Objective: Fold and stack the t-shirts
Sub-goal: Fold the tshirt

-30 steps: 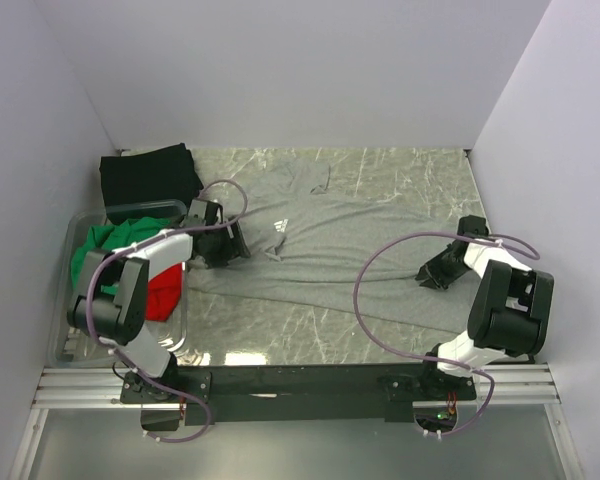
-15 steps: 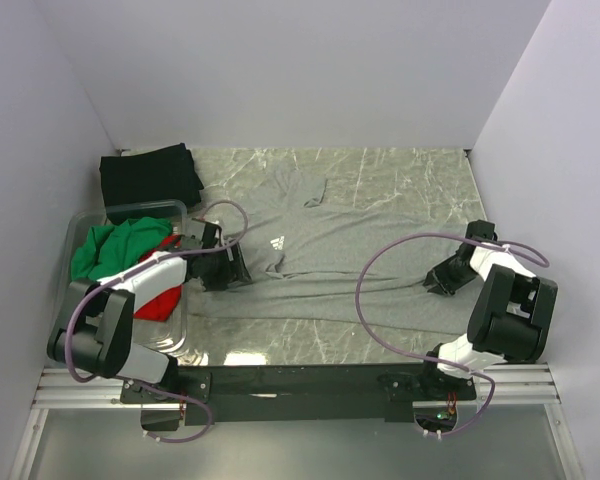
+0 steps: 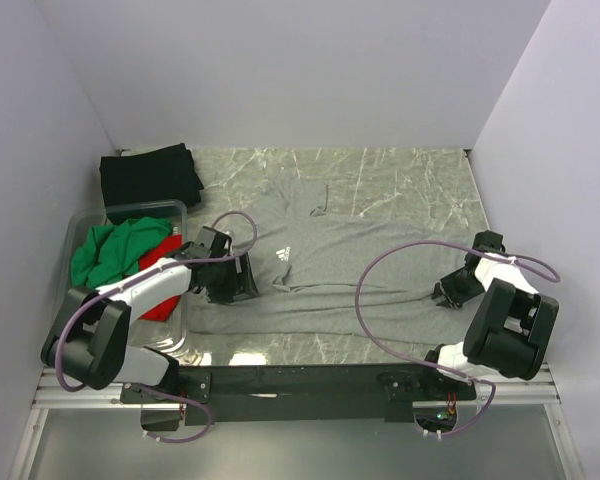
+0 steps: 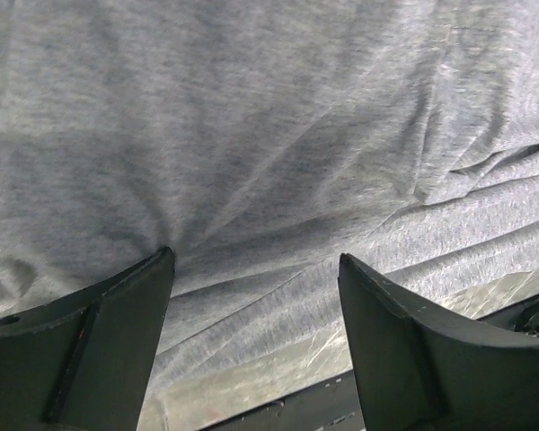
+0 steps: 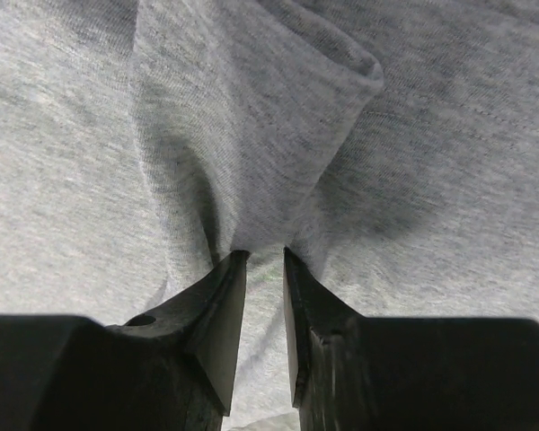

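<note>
Overall, the grey t-shirt (image 3: 350, 250) lay spread across the table (image 3: 420, 170). The left gripper (image 4: 256, 260) fingers stood wide apart over its left edge, gripping nothing. The right gripper (image 5: 265, 256) fingers stood slightly apart over a raised fold at its right edge. Left of it, the red t-shirt (image 3: 160, 300) was mostly hidden behind the left arm, beside the green t-shirt (image 3: 105, 252).
</note>
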You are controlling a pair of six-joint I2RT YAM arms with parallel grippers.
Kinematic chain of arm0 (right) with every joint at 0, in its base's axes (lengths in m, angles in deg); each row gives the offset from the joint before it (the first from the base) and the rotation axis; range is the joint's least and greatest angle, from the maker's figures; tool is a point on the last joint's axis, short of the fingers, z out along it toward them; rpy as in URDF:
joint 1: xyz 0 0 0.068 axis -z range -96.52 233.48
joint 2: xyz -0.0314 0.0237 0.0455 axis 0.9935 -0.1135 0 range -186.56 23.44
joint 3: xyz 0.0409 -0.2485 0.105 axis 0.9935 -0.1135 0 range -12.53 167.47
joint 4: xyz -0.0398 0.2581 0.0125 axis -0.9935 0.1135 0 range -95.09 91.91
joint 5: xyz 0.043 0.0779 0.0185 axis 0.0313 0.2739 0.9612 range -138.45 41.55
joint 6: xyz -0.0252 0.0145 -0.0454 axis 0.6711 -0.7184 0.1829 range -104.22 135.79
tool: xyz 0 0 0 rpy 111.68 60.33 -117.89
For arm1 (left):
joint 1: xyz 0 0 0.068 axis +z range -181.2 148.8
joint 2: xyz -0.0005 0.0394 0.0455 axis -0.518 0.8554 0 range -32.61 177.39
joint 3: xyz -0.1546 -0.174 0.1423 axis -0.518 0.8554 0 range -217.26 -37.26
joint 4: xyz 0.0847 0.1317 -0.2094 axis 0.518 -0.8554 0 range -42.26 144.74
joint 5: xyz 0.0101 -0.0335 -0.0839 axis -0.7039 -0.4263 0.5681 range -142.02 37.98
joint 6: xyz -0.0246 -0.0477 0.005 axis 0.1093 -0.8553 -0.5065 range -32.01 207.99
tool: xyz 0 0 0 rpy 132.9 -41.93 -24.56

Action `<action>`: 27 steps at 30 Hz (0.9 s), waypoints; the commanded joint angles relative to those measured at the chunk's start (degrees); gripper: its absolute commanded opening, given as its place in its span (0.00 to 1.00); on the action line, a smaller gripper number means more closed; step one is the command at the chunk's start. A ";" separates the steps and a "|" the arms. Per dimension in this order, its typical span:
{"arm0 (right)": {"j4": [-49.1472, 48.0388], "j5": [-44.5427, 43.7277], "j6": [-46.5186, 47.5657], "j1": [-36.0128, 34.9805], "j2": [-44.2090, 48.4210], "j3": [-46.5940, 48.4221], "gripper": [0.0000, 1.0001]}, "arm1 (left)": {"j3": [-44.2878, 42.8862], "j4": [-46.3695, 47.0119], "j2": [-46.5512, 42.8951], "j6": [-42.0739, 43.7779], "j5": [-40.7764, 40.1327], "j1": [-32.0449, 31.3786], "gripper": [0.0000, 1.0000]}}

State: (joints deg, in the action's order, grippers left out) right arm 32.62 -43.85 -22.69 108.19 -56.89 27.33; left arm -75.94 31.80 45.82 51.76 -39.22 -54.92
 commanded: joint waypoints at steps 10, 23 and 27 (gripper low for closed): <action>11.15 -5.39 3.42 -2.99 7.91 7.87 0.33 | -16.86 -8.34 0.40 1.86 -4.45 -0.18 0.85; 7.65 -1.18 -2.74 -35.75 3.62 3.92 0.32 | -8.70 -13.97 0.58 0.63 -3.31 -0.18 0.85; 4.22 2.68 -2.92 -42.10 0.45 3.39 0.31 | -7.56 -15.20 1.37 0.28 -3.83 -0.18 0.85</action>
State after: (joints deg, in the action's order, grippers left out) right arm 40.08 -44.26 -24.88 69.68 -54.93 31.66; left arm -84.05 18.01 47.09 52.35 -42.85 -54.92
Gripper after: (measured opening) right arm 0.317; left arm 0.846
